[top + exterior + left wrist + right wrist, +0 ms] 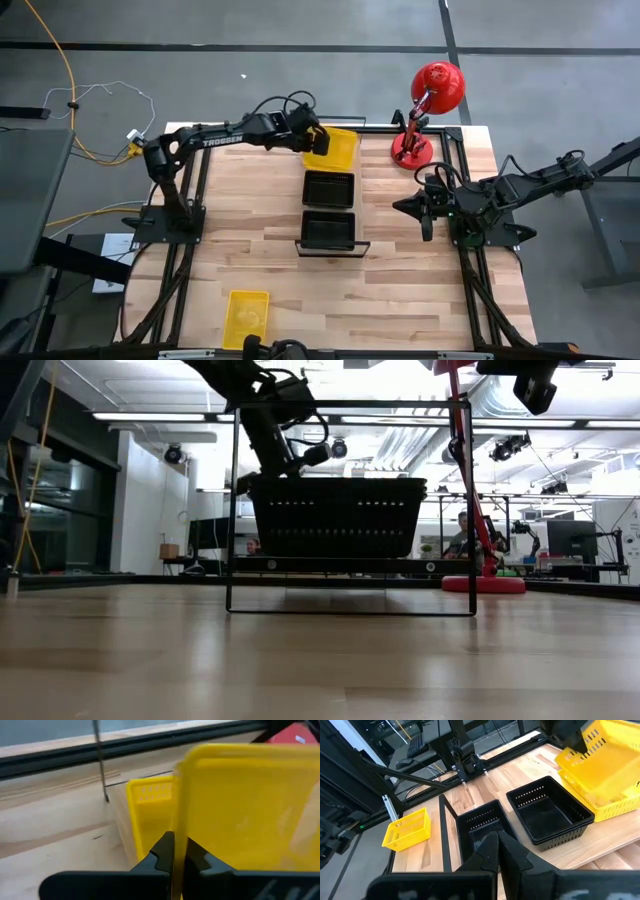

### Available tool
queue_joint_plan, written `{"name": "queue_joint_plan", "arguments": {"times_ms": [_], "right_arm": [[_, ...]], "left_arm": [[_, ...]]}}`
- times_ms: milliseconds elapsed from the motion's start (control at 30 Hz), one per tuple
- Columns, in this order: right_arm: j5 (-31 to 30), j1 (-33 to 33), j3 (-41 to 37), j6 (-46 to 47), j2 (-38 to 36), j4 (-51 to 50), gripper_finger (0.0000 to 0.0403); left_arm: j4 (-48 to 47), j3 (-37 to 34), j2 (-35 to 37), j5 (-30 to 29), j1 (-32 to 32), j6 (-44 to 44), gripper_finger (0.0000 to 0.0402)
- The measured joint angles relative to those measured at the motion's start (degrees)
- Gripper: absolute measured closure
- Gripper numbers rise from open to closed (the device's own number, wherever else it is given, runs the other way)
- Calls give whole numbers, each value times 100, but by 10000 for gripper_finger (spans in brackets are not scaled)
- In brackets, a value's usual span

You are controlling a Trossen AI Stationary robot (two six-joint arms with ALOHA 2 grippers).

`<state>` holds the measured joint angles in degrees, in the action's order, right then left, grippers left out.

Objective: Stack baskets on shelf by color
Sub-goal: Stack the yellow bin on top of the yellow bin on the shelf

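Left hand (318, 140): clenched on the rim of a raised yellow basket (335, 146), at the far end of the shelf (331, 247); in the left wrist view its fingers (161, 851) pinch the thin yellow wall.
Held basket: tilted, just above a second yellow basket (147, 815) that sits directly beneath the hand.
Black baskets: a stack of two next to the left hand toward the near side, another (329, 229) beyond it at the near end of the shelf.
Loose yellow basket (246, 316): well apart from both hands, on the tabletop (400, 290) near its front edge.
Right hand (418, 206): hovering beside the black baskets, fingers close together, grasping nothing.
Red lamp (428, 108): near the right hand, at the far edge.
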<state>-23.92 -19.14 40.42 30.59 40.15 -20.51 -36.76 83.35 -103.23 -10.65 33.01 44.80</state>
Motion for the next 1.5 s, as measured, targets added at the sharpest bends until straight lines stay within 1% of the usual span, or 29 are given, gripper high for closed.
{"name": "queue_joint_plan", "arguments": {"times_ms": [267,467,567,733,1033,1100,1200,1300,1367,1433,1500], "right_arm": [[-2,0,0,42,1,1,403],[-81,0,0,42,0,4,403],[-145,0,0,42,1,3,403],[-151,0,0,44,1,11,403],[-149,0,0,44,1,19,403],[-146,2,0,44,-1,17,403],[-146,2,0,44,-1,20,403],[-129,1,0,100,0,20,403],[-119,2,0,111,0,22,403],[-114,0,0,177,1,20,403],[-114,1,0,195,1,21,403]], "left_arm": [[14,0,-200,39,-13,61,401],[15,0,-205,74,-17,-105,399],[24,0,-205,192,-13,-275,389],[47,0,-155,260,-2,-370,347],[71,0,255,271,99,-606,242],[71,0,396,269,123,-734,224],[12,0,597,265,151,-1098,210],[-198,0,730,1,145,-1357,211],[-482,-13,735,-239,136,-1354,224],[-523,-145,733,-335,138,-1348,247],[-410,-387,733,-343,140,-1210,282]]}}
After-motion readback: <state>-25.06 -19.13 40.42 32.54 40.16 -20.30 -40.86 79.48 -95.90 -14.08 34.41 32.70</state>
